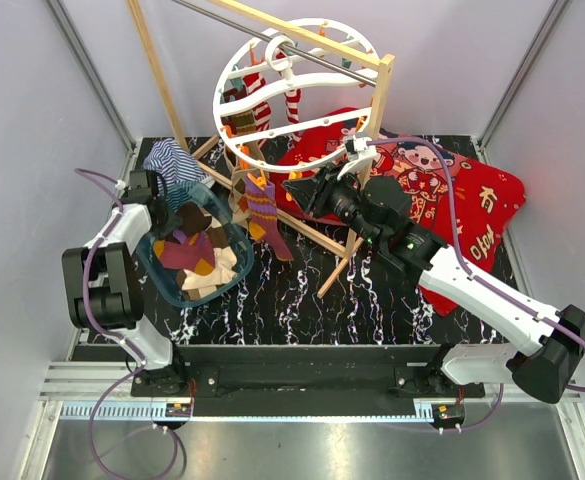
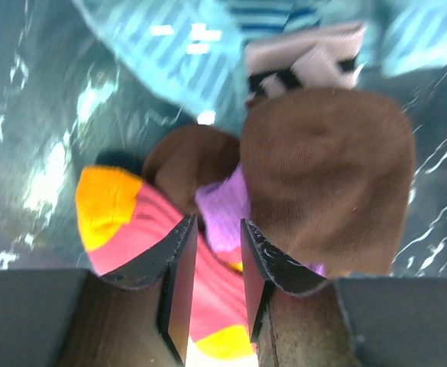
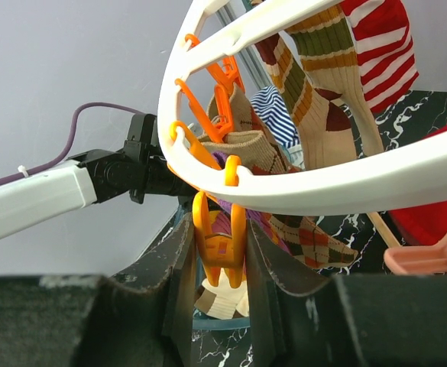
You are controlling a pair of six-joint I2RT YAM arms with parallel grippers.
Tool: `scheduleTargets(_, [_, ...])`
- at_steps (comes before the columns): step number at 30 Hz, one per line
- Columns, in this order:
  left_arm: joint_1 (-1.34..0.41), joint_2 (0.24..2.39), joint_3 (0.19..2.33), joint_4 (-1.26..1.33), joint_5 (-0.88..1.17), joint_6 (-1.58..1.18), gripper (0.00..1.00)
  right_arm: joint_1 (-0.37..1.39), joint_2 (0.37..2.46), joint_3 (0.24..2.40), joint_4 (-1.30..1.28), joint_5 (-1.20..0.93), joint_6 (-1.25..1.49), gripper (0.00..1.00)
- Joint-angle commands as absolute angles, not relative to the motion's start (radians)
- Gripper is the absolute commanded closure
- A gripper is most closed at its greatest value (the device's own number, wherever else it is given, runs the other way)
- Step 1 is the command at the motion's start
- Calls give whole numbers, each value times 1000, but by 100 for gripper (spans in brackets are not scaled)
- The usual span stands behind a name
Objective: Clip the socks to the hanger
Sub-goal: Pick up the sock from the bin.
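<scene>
Right wrist view shows the right end effector (image 3: 219, 229) closed on one orange clip (image 3: 219, 256) that hangs from the outer ring of the hanger (image 3: 345, 180). Both fingers touch the sides of the clip. Behind the ring several socks (image 3: 326, 99) hang, among them a red-white striped one.

In the top view the hanger hangs on a wooden frame (image 1: 157, 75) at the far middle of the tabletop (image 1: 302, 290). The left end effector (image 2: 214, 225) is down in a clear blue tub (image 1: 152, 255) at the left, on a heap of loose socks. Its jaws stand only a little apart, with a pink sock (image 2: 143, 229) with yellow patches in the gap. They do not pinch it yet. A brown sock (image 2: 330, 176) lies just to the right of it.
</scene>
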State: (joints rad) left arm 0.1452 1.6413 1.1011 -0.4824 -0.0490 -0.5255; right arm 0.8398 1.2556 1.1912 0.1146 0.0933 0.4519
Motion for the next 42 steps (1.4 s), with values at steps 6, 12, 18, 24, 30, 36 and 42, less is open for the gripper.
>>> scheduleTargets(6, [149, 1719, 1158, -423, -3, -537, 67, 825, 1266, 1186, 158, 94, 448, 100])
scheduleTargets(12, [147, 1741, 1150, -419, 24, -535, 74, 822, 1273, 1183, 164, 89, 453, 100])
scheduleTargets(18, [146, 1726, 1141, -422, 48, -529, 92, 821, 1269, 1177, 169, 92, 456, 100])
scheduleTargets(24, [144, 1640, 1149, -459, 14, -506, 100, 819, 1256, 1169, 173, 95, 453, 100])
scheduleTargets(30, [137, 1425, 1206, -538, -129, -416, 100, 816, 1250, 1164, 178, 103, 445, 100])
scheduleTargets(36, [117, 1217, 1255, -563, -195, -316, 100, 816, 1244, 1166, 179, 110, 440, 100])
scheduleTargets(42, [65, 1085, 1344, -561, -173, -180, 100, 815, 1230, 1166, 179, 118, 437, 100])
